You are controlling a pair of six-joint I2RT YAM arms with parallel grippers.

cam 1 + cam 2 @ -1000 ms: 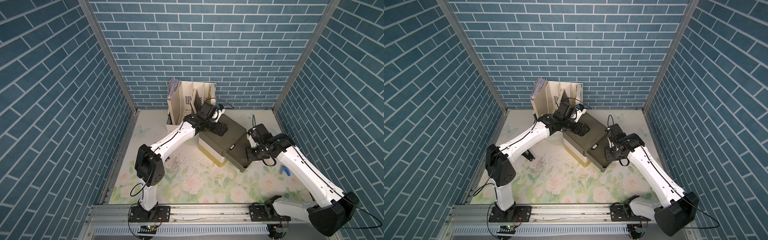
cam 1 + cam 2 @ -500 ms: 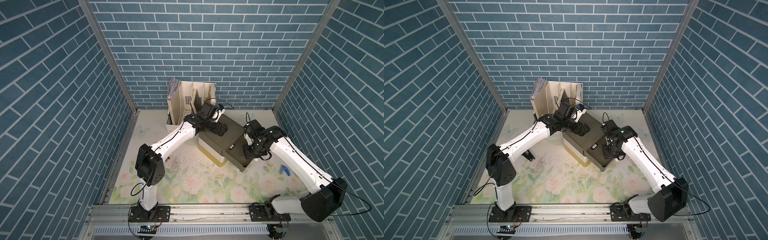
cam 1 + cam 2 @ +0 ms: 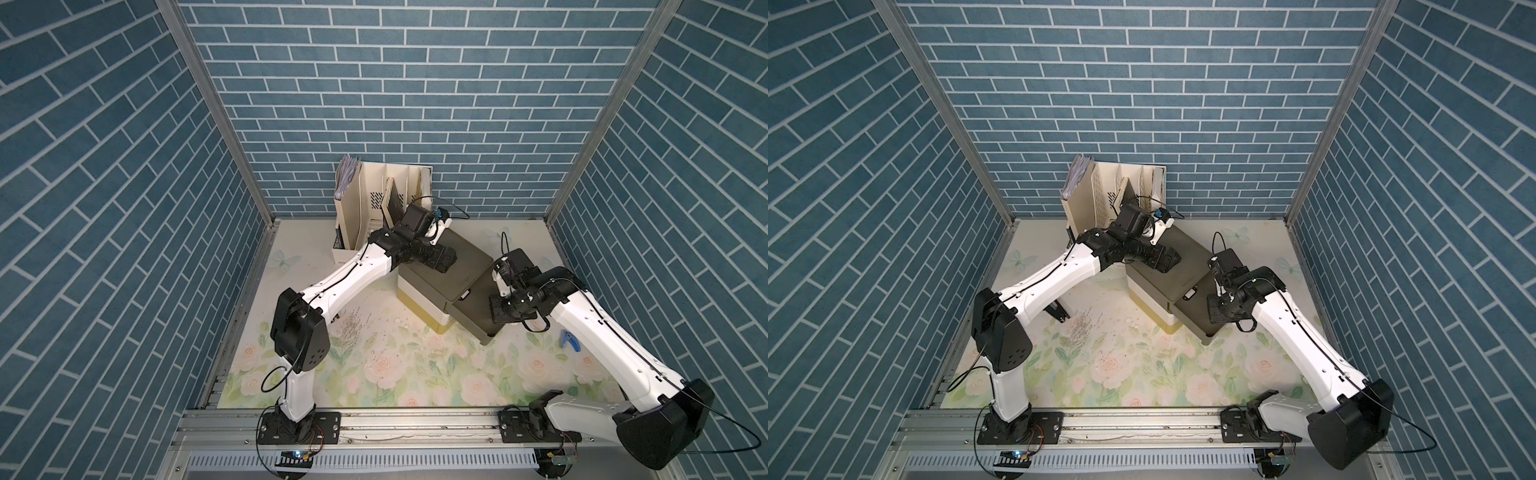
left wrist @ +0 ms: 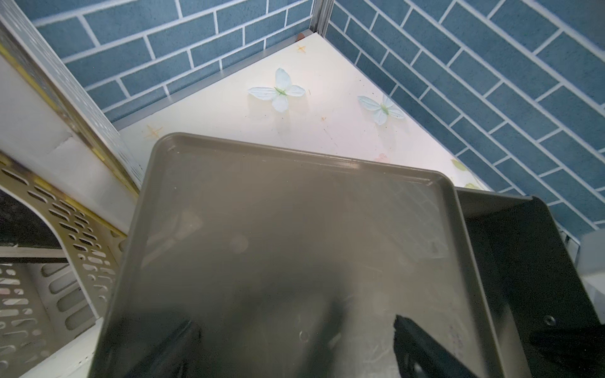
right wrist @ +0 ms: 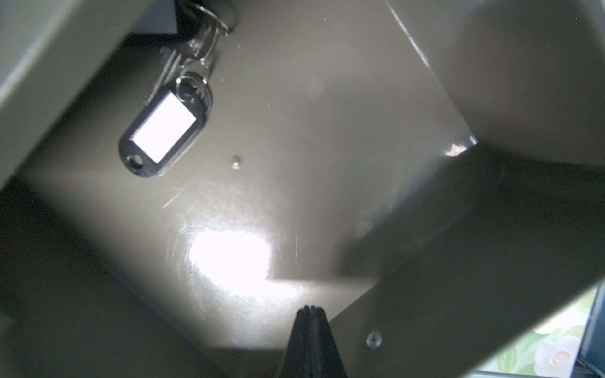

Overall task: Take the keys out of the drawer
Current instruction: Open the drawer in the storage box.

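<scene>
The olive cabinet (image 3: 440, 286) stands at the back of the mat with its top drawer (image 3: 473, 309) pulled out toward the right. In the right wrist view the keys (image 5: 196, 39) lie on the drawer floor (image 5: 311, 131) near the cabinet's opening, metal rings joined to a black tag (image 5: 163, 131) with a white label. My right gripper (image 5: 310, 311) is shut and empty, inside the drawer some way from the tag; in both top views it (image 3: 500, 311) (image 3: 1219, 309) points down into the drawer. My left gripper (image 4: 294, 340) (image 3: 440, 259) rests open on the cabinet's top.
A beige file organiser (image 3: 374, 199) with papers stands against the back wall, behind and to the left of the cabinet. A blue claw-shaped tool (image 3: 567, 338) lies on the floral mat (image 3: 415, 374) beside my right forearm. Brick-pattern walls close in three sides.
My right arm swung a little toward the cabinet and back again, its gripper staying shut over the drawer. The left arm has not moved.
</scene>
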